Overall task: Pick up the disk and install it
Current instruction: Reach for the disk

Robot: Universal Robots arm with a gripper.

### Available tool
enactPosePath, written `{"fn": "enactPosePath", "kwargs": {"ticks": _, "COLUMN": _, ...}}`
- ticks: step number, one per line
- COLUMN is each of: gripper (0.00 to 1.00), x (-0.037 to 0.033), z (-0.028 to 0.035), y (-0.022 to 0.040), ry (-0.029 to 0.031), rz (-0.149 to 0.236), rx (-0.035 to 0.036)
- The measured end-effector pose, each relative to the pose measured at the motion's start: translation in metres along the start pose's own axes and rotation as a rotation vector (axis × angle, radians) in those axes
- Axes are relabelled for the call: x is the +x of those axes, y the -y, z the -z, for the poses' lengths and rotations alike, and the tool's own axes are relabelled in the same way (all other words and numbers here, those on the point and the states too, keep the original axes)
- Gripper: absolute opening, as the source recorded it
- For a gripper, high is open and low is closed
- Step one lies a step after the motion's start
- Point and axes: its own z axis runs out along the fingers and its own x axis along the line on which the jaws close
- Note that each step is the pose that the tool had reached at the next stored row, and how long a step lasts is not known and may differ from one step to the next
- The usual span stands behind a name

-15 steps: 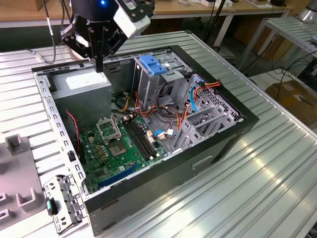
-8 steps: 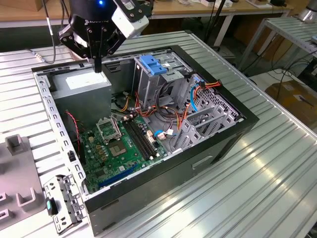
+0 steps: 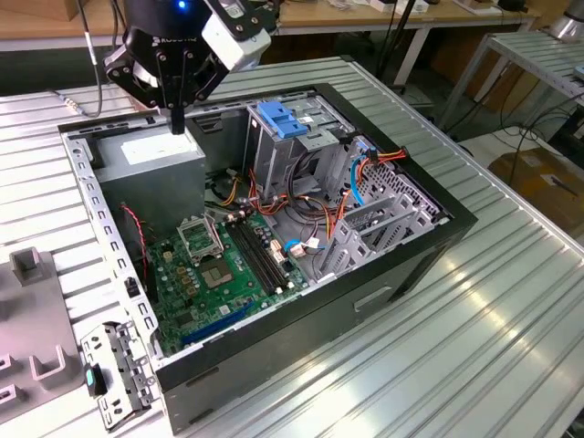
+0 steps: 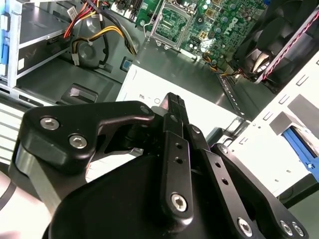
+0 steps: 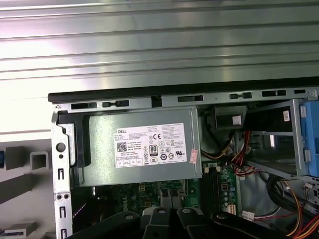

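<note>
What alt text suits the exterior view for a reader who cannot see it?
A closed end effector hangs over the power supply inside an open computer case on a ribbed table; a blue-topped drive cage and green motherboard sit alongside.

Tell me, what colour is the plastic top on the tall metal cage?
Blue. The plastic top shows best in the exterior view.

Ribbed aluminium tabletop point(image 3: 474, 301); wooden workbench point(image 3: 365, 16) behind; cardboard box point(image 3: 538, 182) on floor.
</note>
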Motion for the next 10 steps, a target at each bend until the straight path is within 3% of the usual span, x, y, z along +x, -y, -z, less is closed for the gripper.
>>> {"fn": "enactPosePath", "kwargs": {"ticks": 10, "gripper": 0.11, "x": 0.0018, "z": 0.0000, "y": 0.0001, "ry": 0.0000, "rz": 0.000, "rx": 0.0000}}
